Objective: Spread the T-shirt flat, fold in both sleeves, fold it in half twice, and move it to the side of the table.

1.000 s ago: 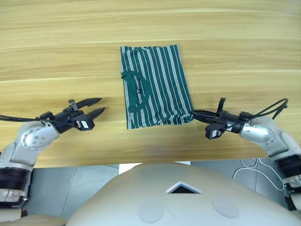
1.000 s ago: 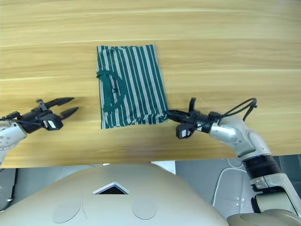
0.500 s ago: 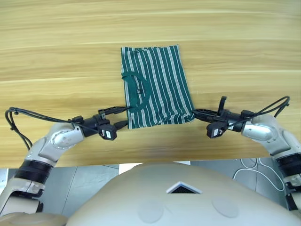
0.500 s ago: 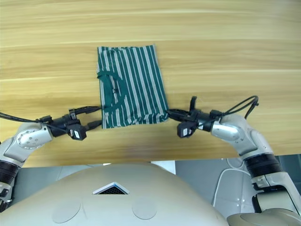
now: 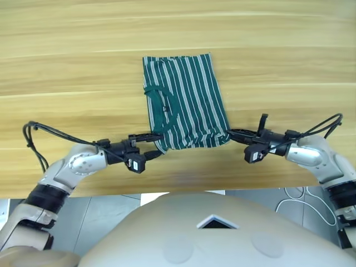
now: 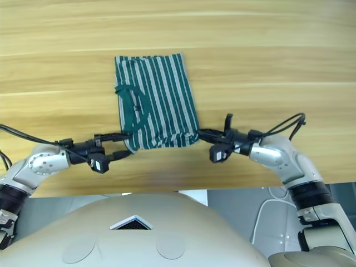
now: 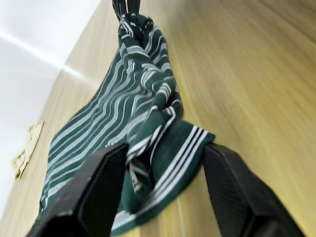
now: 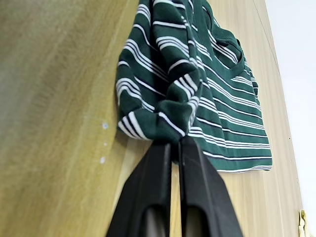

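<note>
T-shirt, judged soft, light, limp, lies folded at table ctr, 12 o'clock; R gripper pinches its 5 o'clock corner, L gripper spread astride 7 o'clock corner, judged best holds.

Right claw: mine, clamped tight on a bunched corner of the T-shirt.
T-shirt: green with white stripes, folded, stretching away from my grip, collar opening at the far end.
Surface: light wood, beneath the shirt.
</note>
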Controlling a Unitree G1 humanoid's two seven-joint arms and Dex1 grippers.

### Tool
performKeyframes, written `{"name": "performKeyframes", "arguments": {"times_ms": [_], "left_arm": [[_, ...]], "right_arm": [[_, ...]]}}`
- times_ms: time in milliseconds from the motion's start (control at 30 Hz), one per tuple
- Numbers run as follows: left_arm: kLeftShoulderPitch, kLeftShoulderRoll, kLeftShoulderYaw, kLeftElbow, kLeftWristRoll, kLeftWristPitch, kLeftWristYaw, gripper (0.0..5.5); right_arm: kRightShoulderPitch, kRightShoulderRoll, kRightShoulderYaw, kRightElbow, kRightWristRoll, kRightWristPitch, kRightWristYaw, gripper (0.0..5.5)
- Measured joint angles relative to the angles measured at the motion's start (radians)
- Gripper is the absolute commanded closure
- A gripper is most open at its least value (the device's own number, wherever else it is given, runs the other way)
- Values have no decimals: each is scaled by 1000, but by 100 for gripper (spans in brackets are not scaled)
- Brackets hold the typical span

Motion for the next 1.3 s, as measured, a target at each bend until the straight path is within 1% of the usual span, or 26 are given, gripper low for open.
{"name": "performKeyframes", "arguments": {"times_ms": [167,433,633,767,933,1000,1133,1200,1300], "left_arm": [[-68,-30,-2,80,34,-34,34,278],[-65,-32,-33,89,30,-51,24,410],[-34,-12,-34,58,-11,-57,12,483],[-34,-16,-13,78,-29,-79,30,535],[-78,-31,15,170,-37,-106,57,542],[-78,-33,15,177,-39,-114,58,542],[45,4,9,65,-116,-92,27,543],[98,8,19,21,-149,-69,27,543],[65,-38,92,12,-172,-26,71,543]], "right_arm": [[-1,1,1,0,0,-1,0,548],[-1,3,1,0,0,-1,0,548],[-2,7,2,0,0,-1,0,548],[-4,11,7,0,0,-1,0,548],[-2,17,18,-2,7,-2,0,548],[14,17,19,-14,49,-2,1,548],[111,7,3,-102,166,5,11,548],[128,9,-14,-126,204,10,9,548],[77,51,-46,-127,231,39,-8,548]]}}
